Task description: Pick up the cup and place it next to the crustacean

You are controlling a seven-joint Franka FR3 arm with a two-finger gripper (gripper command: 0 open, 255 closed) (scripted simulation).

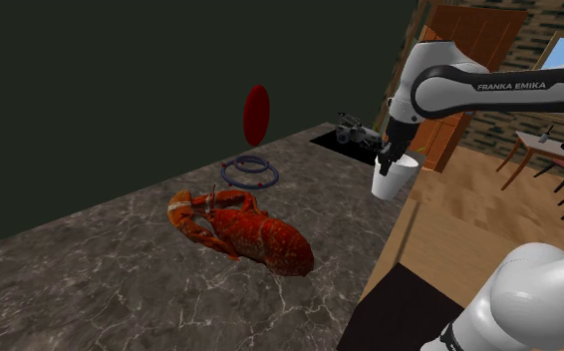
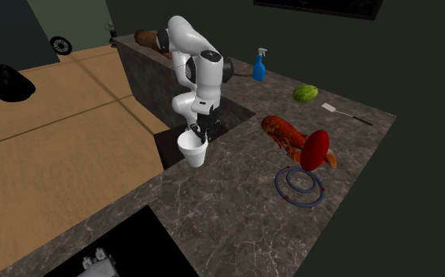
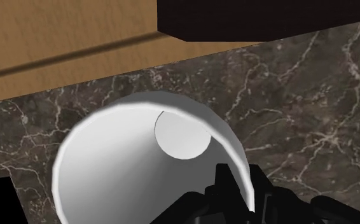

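A white cup point(image 1: 391, 181) hangs in my gripper point(image 1: 398, 158), which is shut on its rim, at the marble counter's edge point(image 1: 395, 224) beside the wooden floor. The second exterior view has the cup point(image 2: 193, 149) just under the gripper point(image 2: 196, 131), seemingly a little above the counter. In the wrist view I look into the cup point(image 3: 121, 165); the gripper point(image 3: 239, 186) pinches its wall, one finger inside and one outside. The red crustacean point(image 1: 242, 229), a lobster, lies on the counter well toward the shoulder view's left of the cup; it is also seen across the counter point(image 2: 285, 134).
A red disc point(image 1: 256, 112) stands upright over a blue ring stand point(image 1: 249, 172) behind the lobster. A sink point(image 1: 354, 134) with dark ware lies beyond the cup. A blue spray bottle point(image 2: 259, 64), a green melon point(image 2: 305, 93) and a spatula point(image 2: 347, 114) sit farther along.
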